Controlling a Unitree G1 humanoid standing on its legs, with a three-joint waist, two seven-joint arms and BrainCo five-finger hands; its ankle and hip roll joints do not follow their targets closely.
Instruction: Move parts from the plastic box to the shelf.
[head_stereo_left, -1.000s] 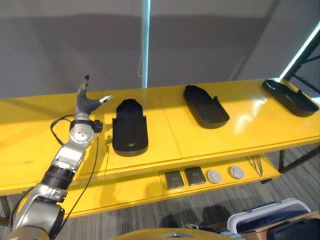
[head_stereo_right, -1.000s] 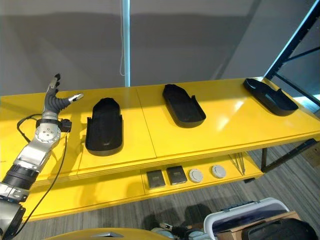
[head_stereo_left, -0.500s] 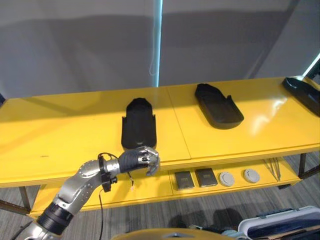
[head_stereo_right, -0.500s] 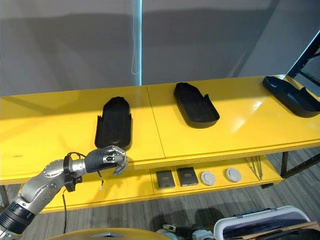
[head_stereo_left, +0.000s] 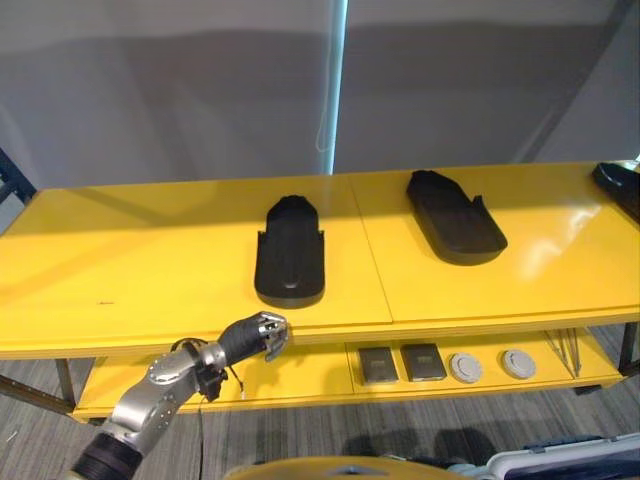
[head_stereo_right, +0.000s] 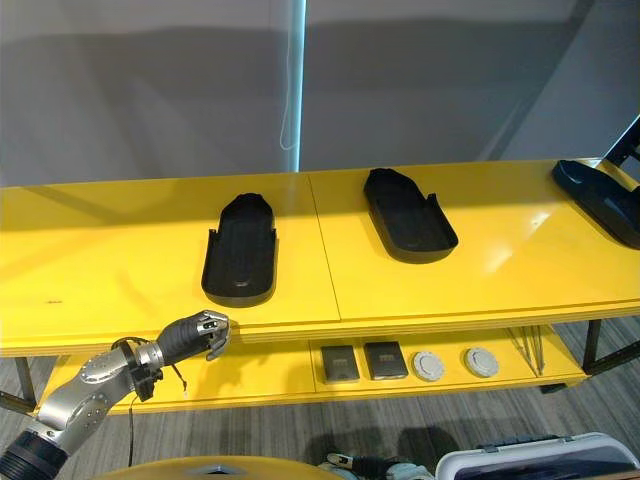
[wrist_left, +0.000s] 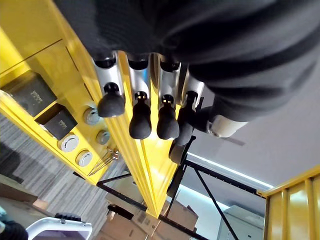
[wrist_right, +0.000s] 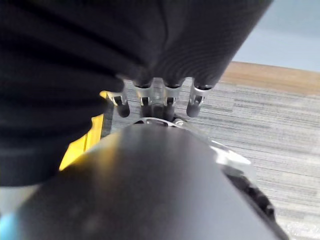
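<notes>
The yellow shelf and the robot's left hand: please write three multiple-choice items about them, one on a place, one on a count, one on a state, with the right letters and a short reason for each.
1. Where is the left hand?
A. At the front edge of the top board of the yellow shelf
B. On a black part
C. On the floor

2. How many round grey discs lie on the lower board?
A. One
B. Two
C. Four

3. What is the state of the left hand?
A. Curled round a black part
B. Fingers curled, holding nothing
C. Pressed flat on a board

Answers:
1 A: the eye views show the hand just in front of that edge, below the nearest black part.
2 C: four round grey discs lie beside two dark square blocks.
3 B: the left wrist view shows bent fingers with nothing between them.
</notes>
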